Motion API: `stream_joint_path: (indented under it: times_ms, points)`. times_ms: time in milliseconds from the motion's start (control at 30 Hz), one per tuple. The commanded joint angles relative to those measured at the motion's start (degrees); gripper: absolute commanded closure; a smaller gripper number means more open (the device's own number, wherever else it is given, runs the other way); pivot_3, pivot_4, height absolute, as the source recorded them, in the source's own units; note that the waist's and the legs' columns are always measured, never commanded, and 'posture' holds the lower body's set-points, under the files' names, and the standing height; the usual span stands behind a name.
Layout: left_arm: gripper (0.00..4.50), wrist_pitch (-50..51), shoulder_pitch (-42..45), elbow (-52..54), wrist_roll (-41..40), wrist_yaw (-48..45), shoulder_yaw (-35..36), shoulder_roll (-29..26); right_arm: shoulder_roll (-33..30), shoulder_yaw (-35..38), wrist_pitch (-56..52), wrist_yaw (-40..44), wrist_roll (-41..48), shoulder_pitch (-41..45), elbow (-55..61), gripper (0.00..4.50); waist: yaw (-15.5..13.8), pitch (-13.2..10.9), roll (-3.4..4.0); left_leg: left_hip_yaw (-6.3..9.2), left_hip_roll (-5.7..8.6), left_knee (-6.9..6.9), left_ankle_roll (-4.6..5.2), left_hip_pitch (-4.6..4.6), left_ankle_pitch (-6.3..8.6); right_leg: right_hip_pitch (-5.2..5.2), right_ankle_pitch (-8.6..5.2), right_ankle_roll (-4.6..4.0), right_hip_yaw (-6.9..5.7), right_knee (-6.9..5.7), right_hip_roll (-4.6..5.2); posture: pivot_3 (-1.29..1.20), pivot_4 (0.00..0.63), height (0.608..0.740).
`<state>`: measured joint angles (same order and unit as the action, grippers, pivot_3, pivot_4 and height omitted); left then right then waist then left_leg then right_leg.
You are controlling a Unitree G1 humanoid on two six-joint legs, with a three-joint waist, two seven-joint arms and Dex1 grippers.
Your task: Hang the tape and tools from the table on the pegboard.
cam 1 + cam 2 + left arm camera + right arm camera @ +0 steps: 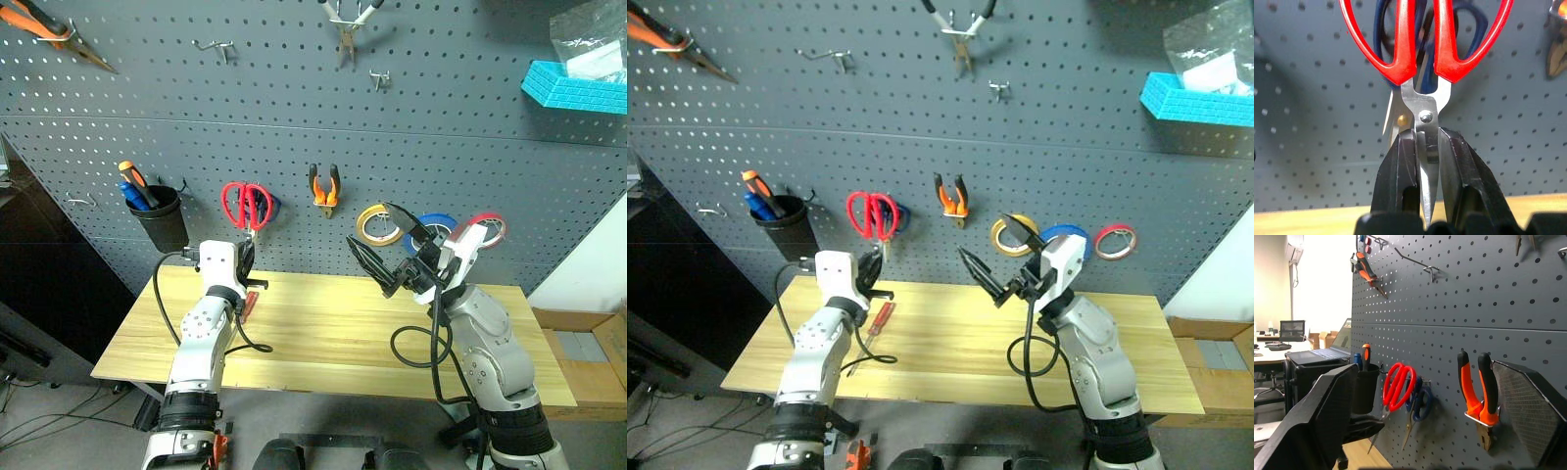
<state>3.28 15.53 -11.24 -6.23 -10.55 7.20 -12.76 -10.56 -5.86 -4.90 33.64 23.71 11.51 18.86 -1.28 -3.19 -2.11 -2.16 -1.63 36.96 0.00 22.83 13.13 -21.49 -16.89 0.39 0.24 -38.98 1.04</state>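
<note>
On the bench [333, 343], nearest me, I see the screwdriver [880, 318] lying flat near the rear-left corner, just below my left gripper [1426, 161]. That gripper is raised above the bench's back edge and pinches the red scissors [246, 205] by the blades, just under the pivot screw; the two black fingers [1400, 171] press on either side of the steel. The red handles stand upright against the pegboard [441, 137], in front of the blue scissors [1471, 19] hanging there.

My right gripper [397, 250] is up over the bench's right half, fingers spread wide with nothing between them, tipped upward toward the pegboard.

On the pegboard, working right from the red scissors: the small orange-and-black pliers [324, 187] hang on a hook, then a yellow roll [377, 224], the blue tape [437, 223] partly behind my right gripper, and a red roll [487, 228]. Left of the scissors hangs a black cup [162, 220] holding orange and blue handles. Higher up, long-nosed orange pliers [49, 31] hang at the far left and another pair [348, 29] hangs above the small pliers. A blue tray [578, 88] juts out at the upper right.
</note>
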Motion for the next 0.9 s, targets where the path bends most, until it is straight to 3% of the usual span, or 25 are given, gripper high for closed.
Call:
stream_joint_path:
  times_ms: [33, 300, 533, 633, 800, 900]
  points:
    - [2.85, -0.7, 1.4, 0.3, 0.2, -0.4, 0.2, -0.7, 0.1, 0.0, 0.3, -0.2, -0.1, 1.0, 1.1, 0.00, 0.0, 0.0, 0.00, 0.00, 0.00, 0.00, 0.00, 0.00, 0.00, 0.00, 0.00, 0.00, 0.01, 0.00, 0.00, 0.04, 0.000, 0.740]
    - [0.05, -1.4, 0.5, 0.6, 0.3, -0.3, 0.2, -0.7, -0.1, 0.0, 0.1, -0.3, -0.3, 0.8, 1.4, 0.00, 0.0, 0.0, 0.00, 0.00, 0.00, 0.01, 0.00, 0.00, 0.00, 0.00, 0.00, 0.00, 0.02, 0.00, 0.01, 0.04, 0.000, 0.740]
    - [0.02, 2.1, -5.4, 2.2, -0.1, 0.0, 0.5, -0.4, -1.8, -1.8, 0.0, 1.9, -0.8, -1.0, 1.7, 0.00, 0.1, 0.0, 0.02, -0.02, -0.01, -0.02, 0.00, -0.03, 0.00, 0.00, 0.00, -0.01, 0.04, -0.01, 0.01, 0.05, 0.024, 0.740]
    - [0.02, 6.3, -7.1, 1.7, -0.2, 1.8, 1.9, -0.8, -3.7, -5.7, 1.3, 4.5, -4.9, -0.9, -1.7, 0.00, 0.1, -0.1, 0.03, -0.02, -0.02, -0.01, 0.00, -0.04, 0.00, 0.00, 0.00, -0.01, 0.04, -0.01, 0.02, 0.06, 0.041, 0.740]
    - [0.02, 12.2, -4.8, -2.9, 2.1, 1.4, 1.7, -5.5, -5.8, -14.3, 3.3, 6.5, -16.6, 4.4, -11.0, 0.00, 0.0, -0.6, 0.14, -0.01, -0.04, 0.01, 0.01, -0.25, -0.01, 0.14, -0.06, -0.08, 0.00, -0.01, 0.01, 0.07, 0.078, 0.740]
    - [0.02, 13.9, -1.7, -7.9, 2.7, 1.2, 1.6, -7.9, -4.0, -16.5, 3.3, 7.5, -18.2, 7.8, -15.4, 0.00, 0.0, -1.3, 0.24, -0.01, -0.03, 0.03, 0.03, -0.29, -0.02, 0.16, -0.06, -0.08, 0.00, -0.02, 0.01, 0.08, 0.095, 0.740]
